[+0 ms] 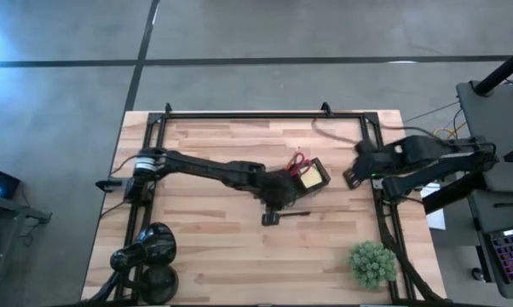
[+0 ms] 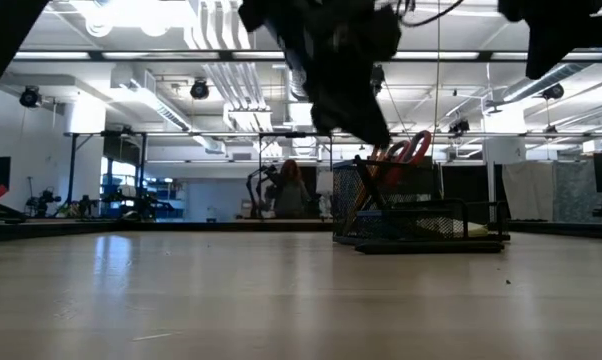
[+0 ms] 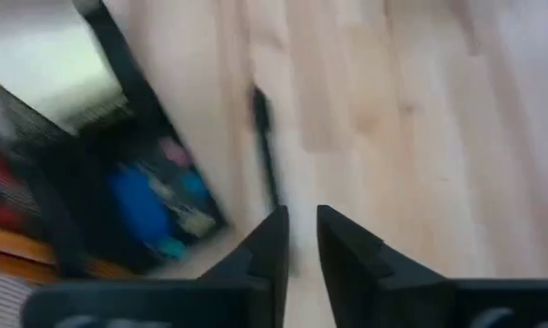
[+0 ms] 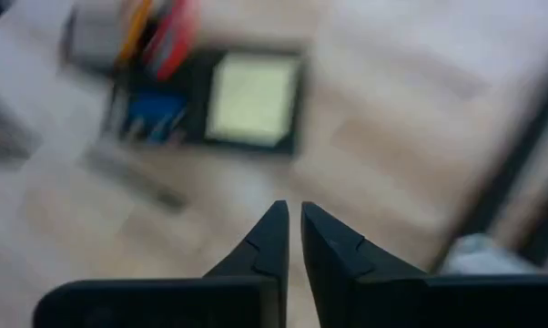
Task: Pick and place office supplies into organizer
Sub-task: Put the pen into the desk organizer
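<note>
The dark organizer point(image 1: 314, 175) stands mid-table. Inside it are the yellowish note pad point(image 4: 251, 96), a blue piece point(image 4: 151, 117), red-handled scissors point(image 2: 411, 150) and an orange pencil point(image 4: 137, 18) leaning upright. A dark pen point(image 1: 289, 217) lies flat on the table just near of the organizer; the left wrist view shows the pen point(image 3: 265, 146) ahead of the fingers. My left gripper point(image 3: 301, 214) hovers above the pen beside the organizer, fingers almost together and empty. My right gripper point(image 4: 294, 210) moves shut near the table's right edge, pointing at the organizer.
A green spiky plant ball point(image 1: 371, 263) sits at the near right corner. A black round lamp-like object point(image 1: 146, 251) sits at the near left corner. A black frame point(image 1: 265, 115) runs along the table's far and side edges. Bare wood lies between the pen and the near edge.
</note>
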You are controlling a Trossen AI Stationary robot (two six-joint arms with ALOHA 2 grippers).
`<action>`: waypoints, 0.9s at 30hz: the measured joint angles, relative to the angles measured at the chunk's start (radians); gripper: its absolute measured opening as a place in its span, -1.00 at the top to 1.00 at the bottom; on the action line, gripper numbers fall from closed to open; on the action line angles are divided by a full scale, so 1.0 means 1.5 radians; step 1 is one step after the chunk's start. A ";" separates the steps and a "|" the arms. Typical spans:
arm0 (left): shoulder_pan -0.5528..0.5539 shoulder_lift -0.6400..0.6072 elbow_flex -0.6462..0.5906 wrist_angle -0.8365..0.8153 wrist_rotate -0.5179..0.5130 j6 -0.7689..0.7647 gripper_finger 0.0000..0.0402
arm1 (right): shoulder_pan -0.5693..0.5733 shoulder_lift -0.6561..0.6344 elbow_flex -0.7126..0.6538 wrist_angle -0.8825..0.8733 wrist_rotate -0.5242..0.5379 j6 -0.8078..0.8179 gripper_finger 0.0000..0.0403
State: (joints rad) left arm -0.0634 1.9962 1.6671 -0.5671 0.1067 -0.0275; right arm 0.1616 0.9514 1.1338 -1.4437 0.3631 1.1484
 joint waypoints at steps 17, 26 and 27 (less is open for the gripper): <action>-0.035 0.031 -0.129 0.126 -0.023 -0.136 0.99 | 0.060 0.138 -0.088 0.083 -0.094 0.079 0.78; -0.035 0.032 -0.204 0.196 0.008 -0.308 1.00 | 0.100 0.139 -0.087 0.085 -0.026 0.209 0.78; -0.035 0.032 -0.204 0.214 0.010 -0.341 1.00 | 0.100 0.139 -0.088 0.085 -0.024 0.217 0.78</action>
State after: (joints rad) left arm -0.1162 2.0449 1.3616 -0.2455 0.1211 -0.5386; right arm 0.3122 1.1604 1.0024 -1.3167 0.3264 1.4742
